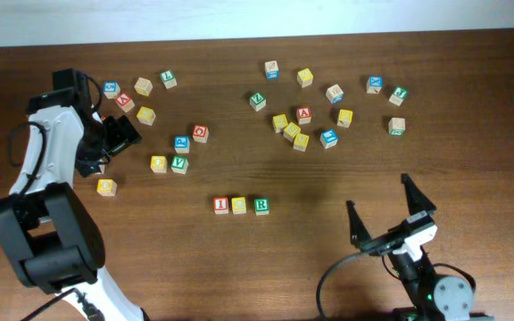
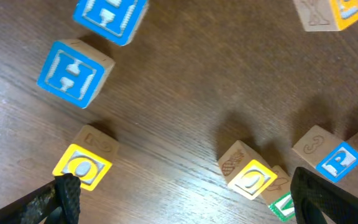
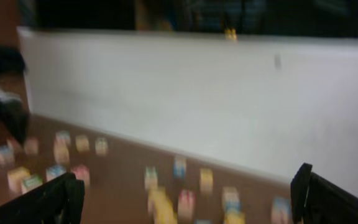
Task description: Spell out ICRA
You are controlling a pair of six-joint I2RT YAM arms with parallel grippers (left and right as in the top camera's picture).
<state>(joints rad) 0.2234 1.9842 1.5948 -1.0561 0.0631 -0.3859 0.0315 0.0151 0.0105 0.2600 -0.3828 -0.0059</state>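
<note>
- Currently, I cube [image 1: 221, 205], red face: lies at the near middle of the table [image 1: 346, 169], at the left end of a short row.
- C cube [image 1: 239, 205], yellow face: middle of that row, right beside the I cube.
- R cube [image 1: 261, 205], green face: right end of the row, just beside the C cube. All three sit letter-up in one straight line. Whether their sides touch I cannot tell.
- A cube [image 1: 304, 113], red face: well apart from the row, farther back and to the right, in a loose cluster. Three yellow cubes [image 1: 291, 132] lie just beside it on its left and near side.
- My right claw [image 1: 384, 212]: spread wide with nothing between its fingers, over bare table to the right of the row, near the front edge. Its wrist view is blurred, showing my right claw [image 3: 188, 196] gaping, soft patches of cubes and a white wall [image 3: 185, 93] beyond.
- My left claw [image 1: 114, 138]: also spread wide and holding nothing, at the left side of the table among scattered cubes. In its wrist view my left claw [image 2: 185, 193] looks down on the wood, with a yellow round-letter cube [image 2: 82, 167] near one finger and two blue cubes [image 2: 73, 73] farther off.
- Red O cube [image 1: 201, 133]: left of centre, apart from the row.
- Green V cubes [image 1: 179, 164]: one near the red O cube, a second one farther back near the middle.
</note>
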